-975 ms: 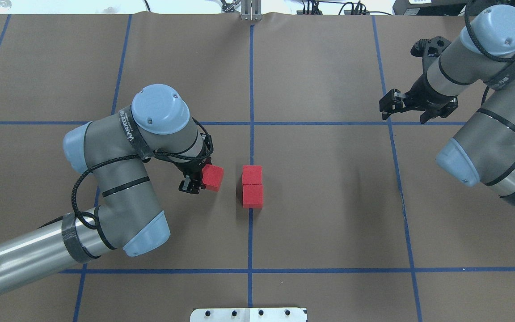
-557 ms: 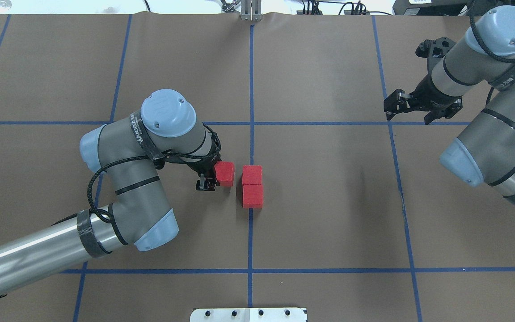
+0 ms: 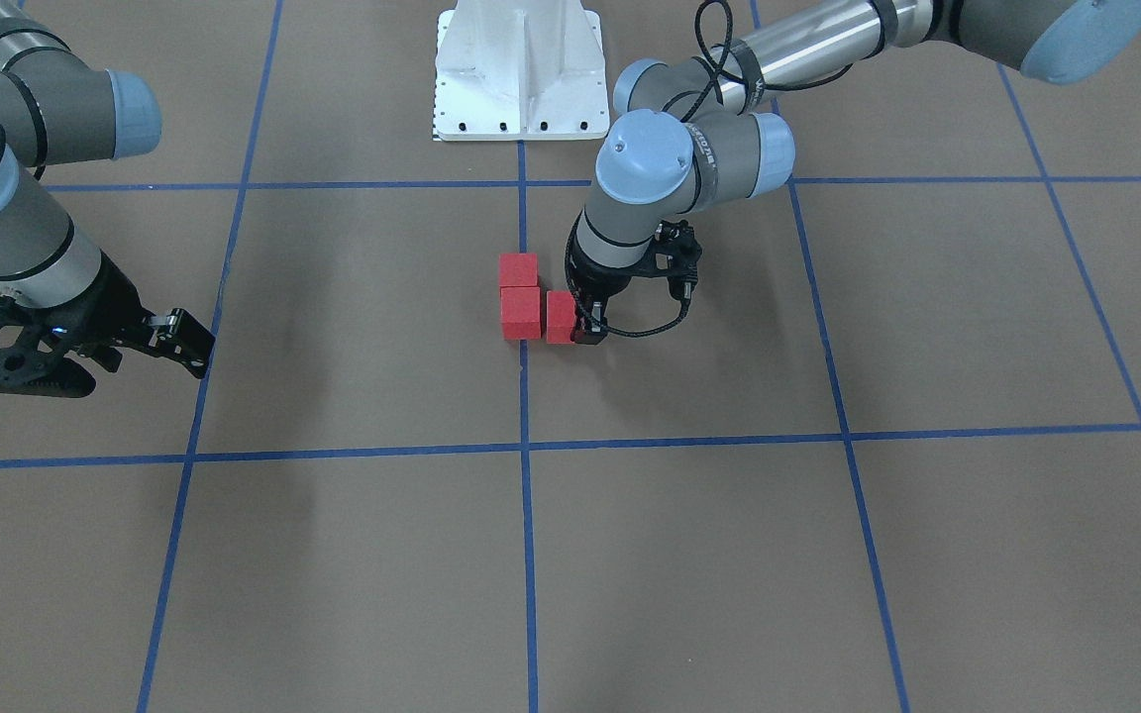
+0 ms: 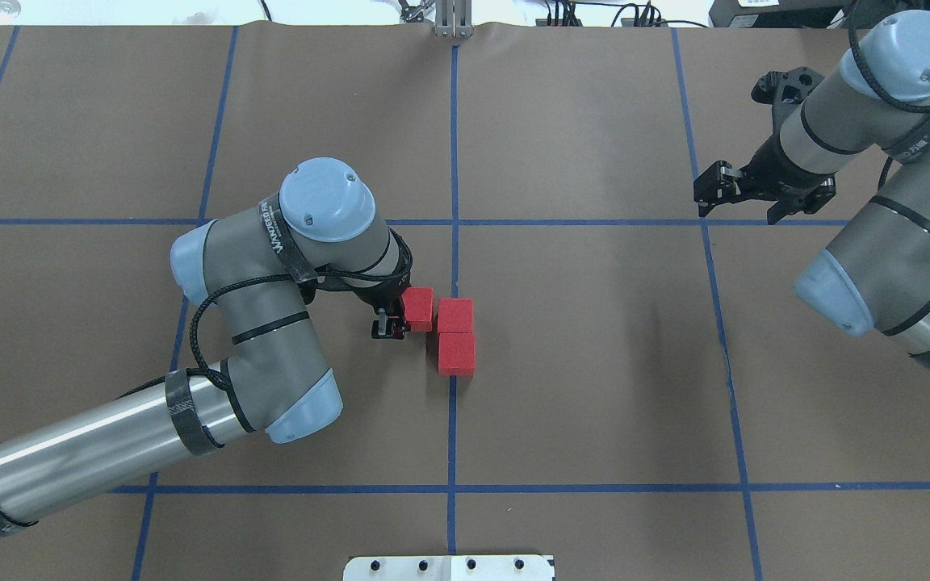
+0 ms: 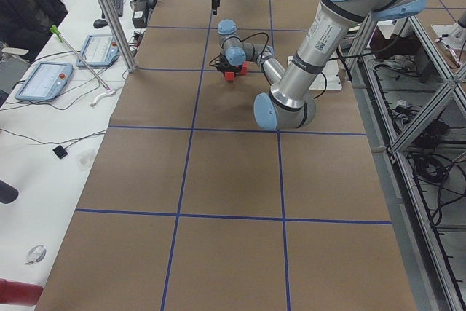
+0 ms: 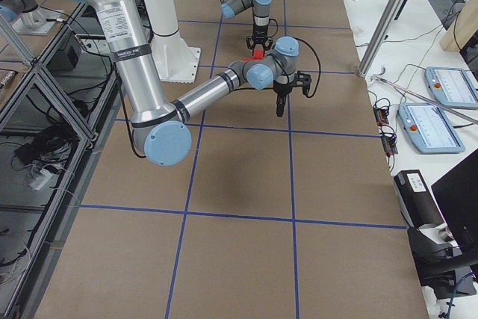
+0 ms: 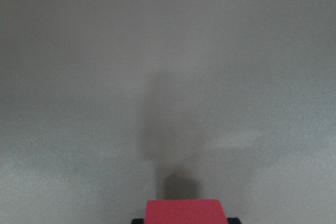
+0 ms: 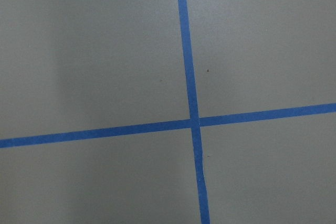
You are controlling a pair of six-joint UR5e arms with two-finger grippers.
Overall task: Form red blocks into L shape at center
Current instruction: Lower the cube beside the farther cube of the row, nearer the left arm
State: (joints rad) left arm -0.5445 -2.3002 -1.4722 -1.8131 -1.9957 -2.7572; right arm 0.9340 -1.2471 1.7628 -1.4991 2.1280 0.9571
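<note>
Left gripper clamped on red block beside the other two at center; right gripper spread, empty

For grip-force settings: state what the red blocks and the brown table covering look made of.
The red blocks: probably painted wood or dense foam; matte, faintly textured faces, crisp edges, no glare. The brown table covering: likely kraft paper; flat matte sheet, wavy far edge.

The red block is cut off at the left wrist view's bottom — its gripping fingers mostly hidden overhead.
</note>
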